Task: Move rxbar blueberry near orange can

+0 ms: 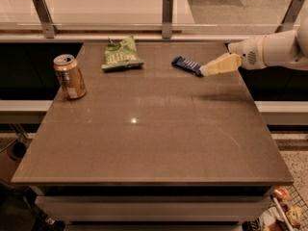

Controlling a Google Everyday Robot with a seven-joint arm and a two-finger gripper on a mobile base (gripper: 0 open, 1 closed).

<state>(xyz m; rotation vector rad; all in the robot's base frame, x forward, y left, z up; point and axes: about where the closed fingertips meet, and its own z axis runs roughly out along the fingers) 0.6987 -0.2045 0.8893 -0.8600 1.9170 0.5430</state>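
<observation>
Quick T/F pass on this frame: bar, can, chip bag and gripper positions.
1. The flat dark blue snack bar lies right beside the orange-gold metal can. False: the can stands near the left edge of the brown table, and the bar lies at back right.
2. The cream-tipped gripper is at the bar's right end. True.
3. The can lies on its side. False: it stands upright.
4. The crumpled green chip bag lies between can and bar. True.
</observation>
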